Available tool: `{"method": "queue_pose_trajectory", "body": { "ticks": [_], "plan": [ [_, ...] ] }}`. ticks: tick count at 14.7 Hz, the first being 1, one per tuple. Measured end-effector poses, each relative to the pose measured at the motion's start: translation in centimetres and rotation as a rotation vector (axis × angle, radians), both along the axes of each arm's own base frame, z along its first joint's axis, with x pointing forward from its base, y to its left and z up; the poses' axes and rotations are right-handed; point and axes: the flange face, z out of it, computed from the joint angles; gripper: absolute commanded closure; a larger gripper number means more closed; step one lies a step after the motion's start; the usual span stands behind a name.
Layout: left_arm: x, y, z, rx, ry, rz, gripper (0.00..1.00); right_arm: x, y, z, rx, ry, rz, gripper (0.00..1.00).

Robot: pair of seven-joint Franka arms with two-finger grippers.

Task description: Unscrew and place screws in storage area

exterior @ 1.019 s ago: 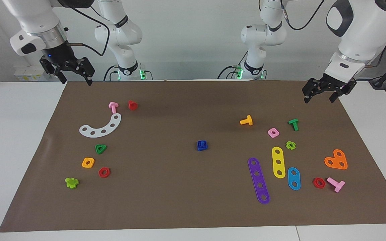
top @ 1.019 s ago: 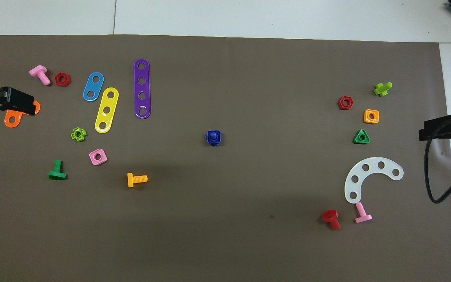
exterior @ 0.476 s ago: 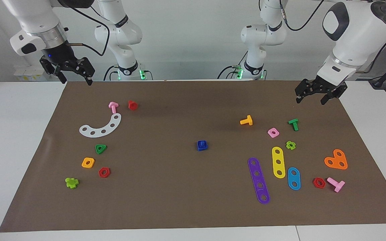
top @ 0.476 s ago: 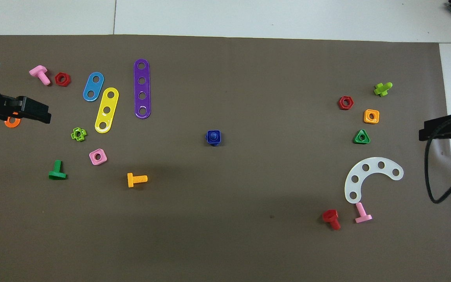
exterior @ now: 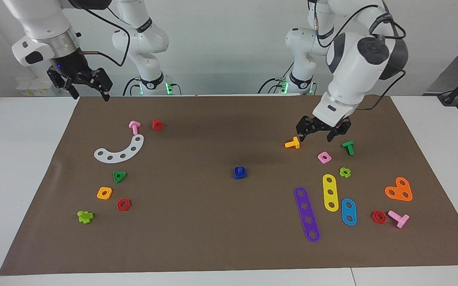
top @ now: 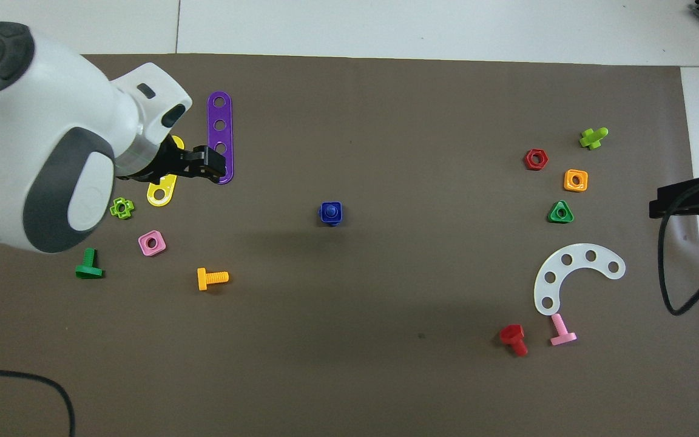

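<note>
The blue screw point(exterior: 240, 172) stands upright in the middle of the brown mat, wearing a blue square nut; it also shows in the overhead view point(top: 330, 213). My left gripper point(exterior: 319, 134) is open and empty, raised over the mat between the orange bolt point(exterior: 292, 143) and the green bolt point(exterior: 348, 147), well apart from the screw. In the overhead view the left gripper point(top: 204, 167) covers part of the yellow strip. The storage area point(exterior: 149, 178) lies beside the white curved strip point(exterior: 119, 151), toward the right arm's end. My right gripper point(exterior: 90, 94) waits open, raised over the mat's corner there.
The green triangular nut point(exterior: 119, 176), orange square nut point(exterior: 104, 193) and red hex nut point(exterior: 123, 204) border the storage area. The purple point(exterior: 307, 214), yellow point(exterior: 330, 192) and blue strips point(exterior: 348, 211), a pink nut point(exterior: 324, 157) and an orange heart plate point(exterior: 399, 190) lie toward the left arm's end.
My left arm has swung in from the mat's corner toward the middle and lowered; its gripper now hangs beside the orange bolt. The right arm and all parts have not moved.
</note>
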Motion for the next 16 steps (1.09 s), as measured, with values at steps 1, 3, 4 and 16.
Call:
{"method": "queue_pose_trajectory", "body": {
  "ticks": [1,3,4,16],
  "plan": [
    [0.2,-1.4,-1.1,-0.013,-0.005,0.005,0.00,0.0,0.0,0.0,0.000,0.000,0.000,0.00],
    [0.4,-4.0,-3.4,-0.030,-0.017,0.029,0.00,0.0,0.0,0.0,0.000,0.000,0.000,0.00],
    [0.5,-5.6,-4.7,-0.037,-0.032,0.052,0.00,0.0,0.0,0.0,0.000,0.000,0.000,0.00],
    [-3.3,-18.6,-18.6,-0.032,-0.052,-0.004,0.16,0.0,0.0,0.0,0.000,0.000,0.000,0.00]
  ]
}}
